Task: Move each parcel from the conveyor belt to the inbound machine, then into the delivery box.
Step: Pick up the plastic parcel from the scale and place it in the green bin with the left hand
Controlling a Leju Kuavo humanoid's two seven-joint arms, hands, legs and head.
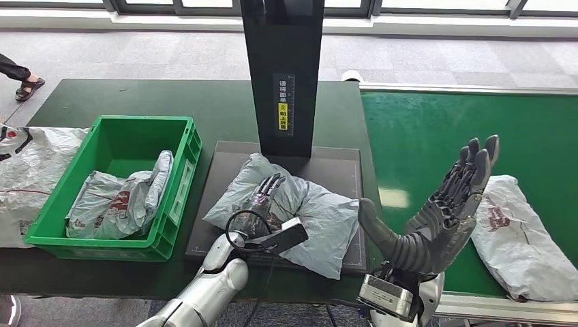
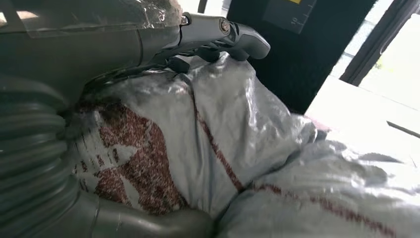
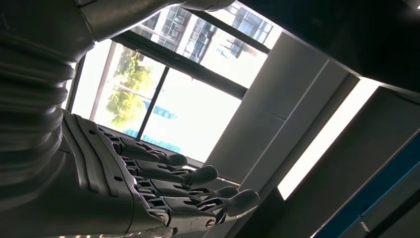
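The left hand (image 1: 264, 197) grips the grey poly-bag parcel (image 1: 310, 218) lying on the inbound machine's dark platform (image 1: 341, 167), below its black column's yellow-marked label (image 1: 283, 102) (characters too small to read). The right hand (image 1: 446, 211) is raised with fingers spread, holding nothing, beside another parcel (image 1: 521, 238) on the green conveyor belt (image 1: 436, 136); the green delivery box (image 1: 174, 194) holds a bagged parcel (image 1: 123, 197).

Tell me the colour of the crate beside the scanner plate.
The crate is green, clearest in the head view.

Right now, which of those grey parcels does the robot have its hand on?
The parcel on the dark machine plate, under the black column: the left hand rests on it. Another lies in the green crate, one on the green belt. The right hand is raised, holding nothing.
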